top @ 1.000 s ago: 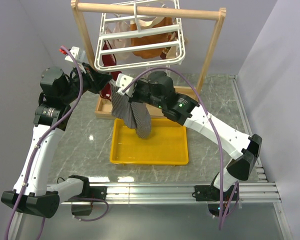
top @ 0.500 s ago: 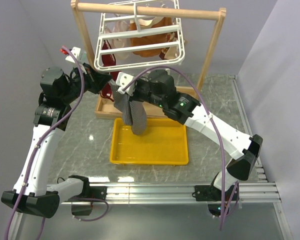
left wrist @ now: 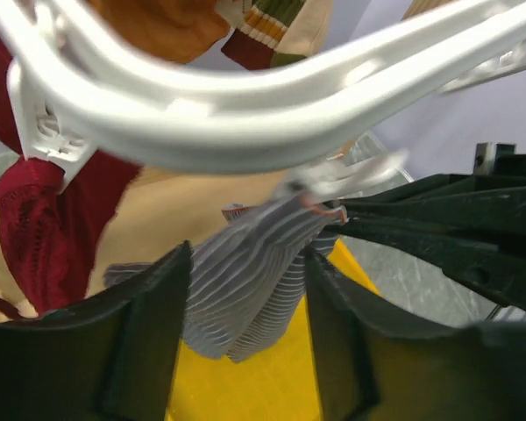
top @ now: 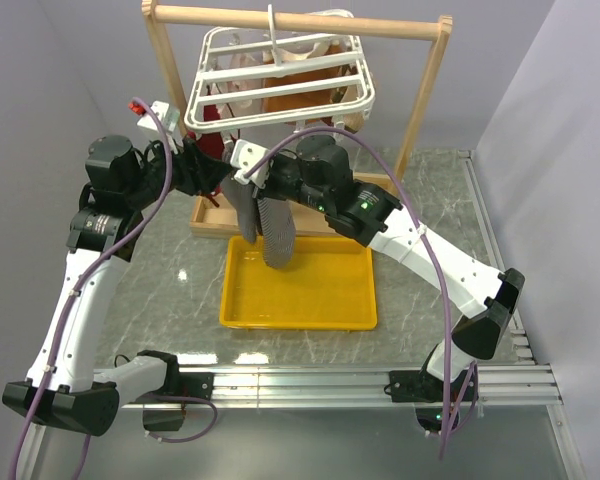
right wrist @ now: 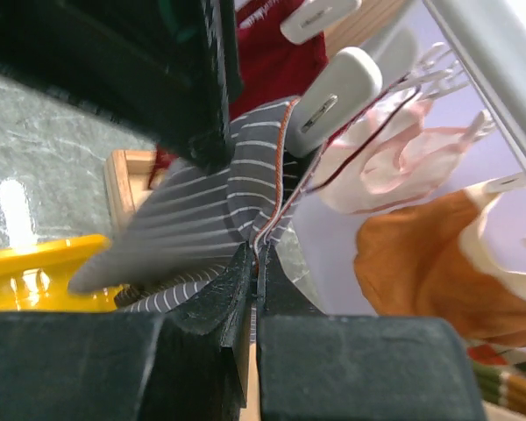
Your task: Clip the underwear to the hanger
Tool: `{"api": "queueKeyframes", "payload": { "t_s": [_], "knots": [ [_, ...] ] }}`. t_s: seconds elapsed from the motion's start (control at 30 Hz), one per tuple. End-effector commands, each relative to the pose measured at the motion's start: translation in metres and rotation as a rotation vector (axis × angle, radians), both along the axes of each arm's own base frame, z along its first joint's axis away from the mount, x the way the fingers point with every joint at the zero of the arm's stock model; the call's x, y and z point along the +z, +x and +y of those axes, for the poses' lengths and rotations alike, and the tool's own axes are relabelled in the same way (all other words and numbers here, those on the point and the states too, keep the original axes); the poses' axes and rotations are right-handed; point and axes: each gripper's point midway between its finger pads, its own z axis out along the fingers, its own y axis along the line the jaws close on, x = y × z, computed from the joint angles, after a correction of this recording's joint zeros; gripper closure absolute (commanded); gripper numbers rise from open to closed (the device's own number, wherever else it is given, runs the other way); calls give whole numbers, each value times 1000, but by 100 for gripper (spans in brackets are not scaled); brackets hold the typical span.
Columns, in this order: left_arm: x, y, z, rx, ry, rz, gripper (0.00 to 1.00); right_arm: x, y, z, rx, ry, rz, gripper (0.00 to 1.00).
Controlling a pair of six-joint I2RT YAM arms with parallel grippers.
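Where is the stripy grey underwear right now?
In the top view the underwear hangs mid-table over the far edge of the yellow tray, just under the white hanger, pinched at its top by the right pincer.

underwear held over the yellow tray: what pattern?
Grey underwear with fine pale stripes, thin red edge; clearest in right wrist view.

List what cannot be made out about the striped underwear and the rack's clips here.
- Top external: the top edge of the grey striped cloth underwear is hidden behind the right claw.
- Left wrist: the small white plastic clip is blurred; whether it bites the cloth cannot be told.
- Right wrist: the underwear's lower part is blurred and covered by the claw's own black fingers.
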Motion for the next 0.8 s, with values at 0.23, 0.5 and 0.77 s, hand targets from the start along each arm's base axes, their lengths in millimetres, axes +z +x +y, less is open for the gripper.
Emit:
{"api": "queueKeyframes", "payload": {
  "t_s": [0.23,0.5,0.77],
  "knots": [
    [36,-24,12,62,-61,-92,5,28,2,10,10,72,-47,100],
    [19,-27,12,71,-76,-37,4,19,3,16,7,94,4,100],
    [5,2,26,178,-85,11,8,-3,-11,6,2,100,69,66]
  ]
}}
